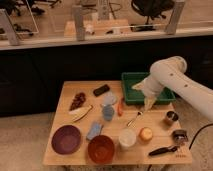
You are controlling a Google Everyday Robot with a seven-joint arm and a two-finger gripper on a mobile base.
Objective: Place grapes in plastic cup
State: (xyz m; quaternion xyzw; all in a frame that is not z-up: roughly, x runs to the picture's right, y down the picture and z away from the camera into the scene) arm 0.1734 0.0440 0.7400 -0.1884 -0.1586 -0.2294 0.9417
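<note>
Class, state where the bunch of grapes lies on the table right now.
In the camera view the grapes lie near the table's far-left corner, beside the dark brown block; the gripper hangs across the table by the green tray.

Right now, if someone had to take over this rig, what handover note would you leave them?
Gripper: open and empty, hanging by the front edge of the green tray, on the right of the table in the camera view.
Grapes: lying on the table's left part, near the dark block, far from the gripper.
Plastic cup: upright near the front edge, no grapes in it.
Done: nothing yet.
Left: reach across to the grapes, grasp them, carry them to the plastic cup and release.
</note>
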